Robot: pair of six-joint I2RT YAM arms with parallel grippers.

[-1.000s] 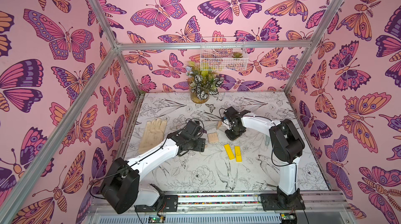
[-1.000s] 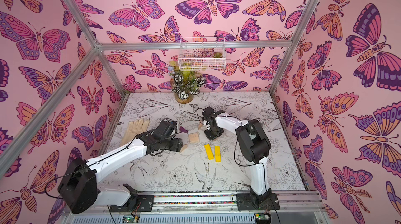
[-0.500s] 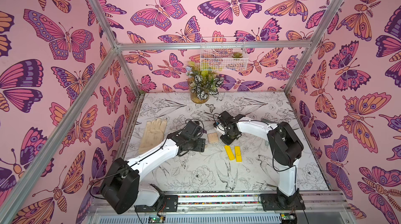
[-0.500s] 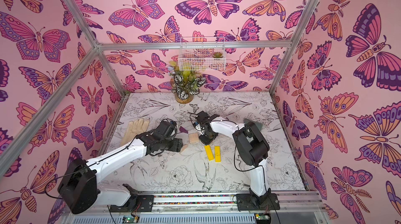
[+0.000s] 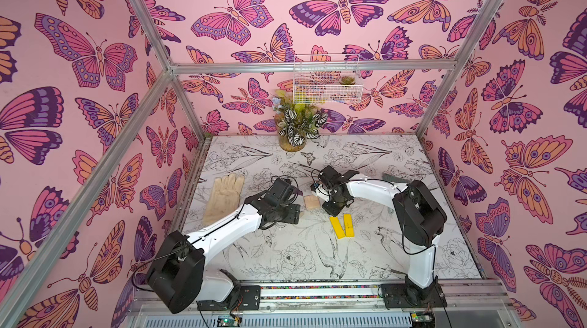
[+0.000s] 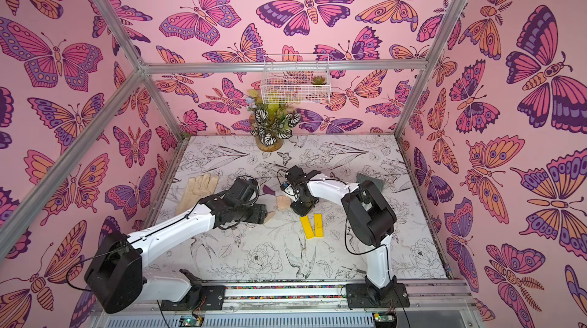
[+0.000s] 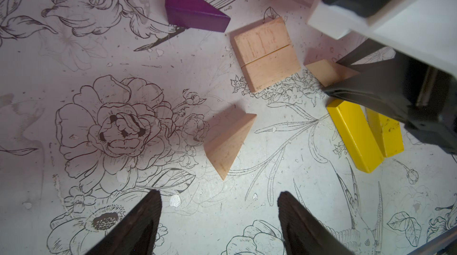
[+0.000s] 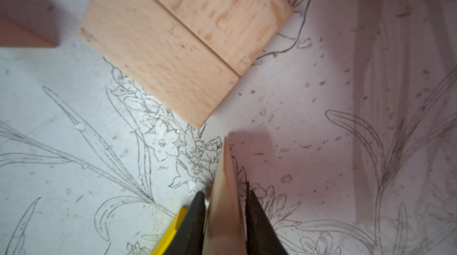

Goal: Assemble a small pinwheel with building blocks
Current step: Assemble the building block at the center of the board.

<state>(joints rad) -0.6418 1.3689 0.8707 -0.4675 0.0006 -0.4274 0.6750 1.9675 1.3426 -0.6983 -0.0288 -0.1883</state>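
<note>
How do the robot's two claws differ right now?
The left claw stands wide open; the right claw is nearly closed. The left claw holds nothing, with a loose wooden triangle lying on the table just beyond its tips; the right claw pinches a second wooden triangle near a corner of the wooden square. Both have dark pointed fingers and hang low over the table.

Both top views are looking steeply down from high in front over the whole table (image 5: 286, 256). Both wrist cameras are hovering close above it, sharing the wooden square (image 7: 265, 53).
</note>
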